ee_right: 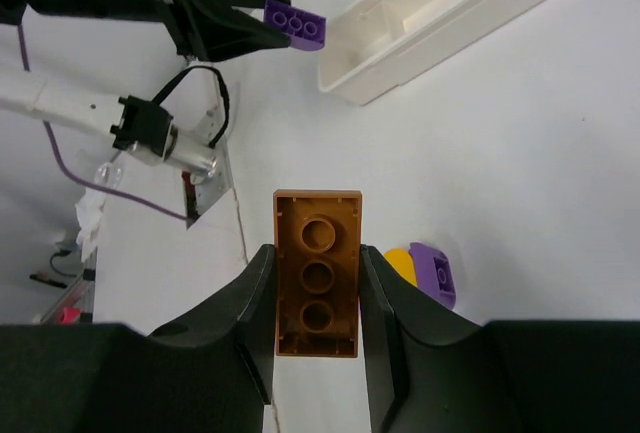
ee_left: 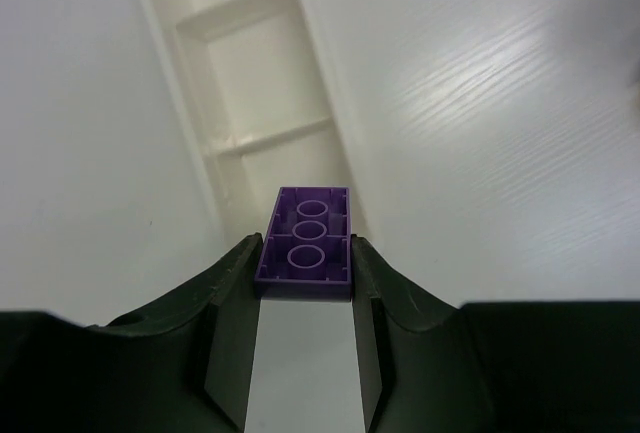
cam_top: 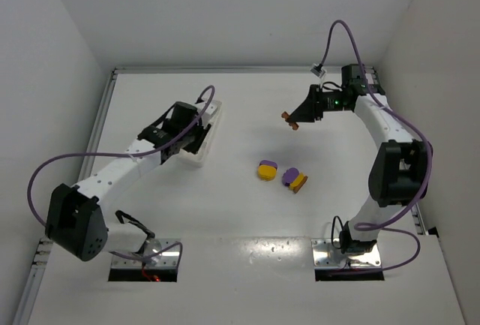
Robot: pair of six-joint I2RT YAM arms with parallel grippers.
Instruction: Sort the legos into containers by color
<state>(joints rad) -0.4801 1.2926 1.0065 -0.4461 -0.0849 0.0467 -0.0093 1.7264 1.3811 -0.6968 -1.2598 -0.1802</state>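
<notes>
Closest to the left wrist camera, the left gripper [ee_left: 305, 271] pinched a purple brick [ee_left: 305, 238] by its long sides, hollow underside toward the lens. It hung over the white tray [ee_left: 268, 138], above the nearest end of the three compartments seen from that wrist; which compartment lay directly beneath I could not tell. From the right wrist, the right gripper [ee_right: 317, 261] was clamped likewise on a brown-orange brick [ee_right: 318, 283], underside up and held off the table [cam_top: 247, 220]. Overhead, that brick sat in the air toward the far right, well apart from the tray, whose length was mostly hidden under the left arm. Two loose clusters lay near the table's middle, just beside each other: a yellow-and-purple pair [cam_top: 267, 170] and a trio of purple, yellow and brown-orange.
</notes>
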